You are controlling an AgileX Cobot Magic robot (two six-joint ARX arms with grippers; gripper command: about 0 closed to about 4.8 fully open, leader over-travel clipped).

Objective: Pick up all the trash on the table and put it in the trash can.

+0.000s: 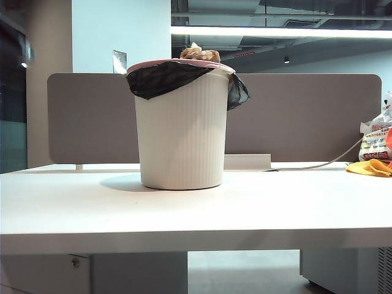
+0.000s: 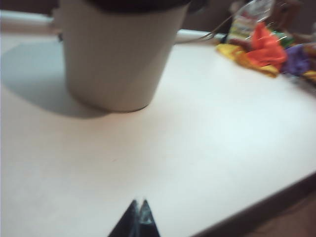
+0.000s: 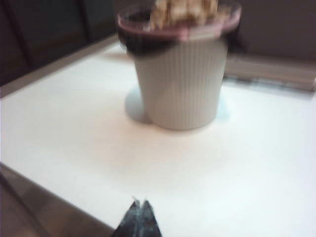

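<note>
The cream ribbed trash can (image 1: 182, 131) with pink rim and black liner stands mid-table. Crumpled tan paper trash (image 1: 199, 54) pokes above its rim, and it shows again in the right wrist view as trash (image 3: 183, 11) heaped inside the trash can (image 3: 181, 84). The left wrist view catches the wall of the trash can (image 2: 116, 59) up to the black liner. No arm appears in the exterior view. My left gripper (image 2: 139, 202) is shut and empty, hanging over the white table (image 2: 197, 148) near its front edge. My right gripper (image 3: 139, 201) is shut and empty too, above the table (image 3: 222, 168) edge.
An orange-yellow cloth (image 1: 370, 167) and a white printed bag (image 1: 375, 141) lie at the table's far right, seen again as a cloth pile (image 2: 261, 49). A grey-brown partition (image 1: 306, 116) runs behind the bin, with a cable (image 1: 318, 164) along its foot.
</note>
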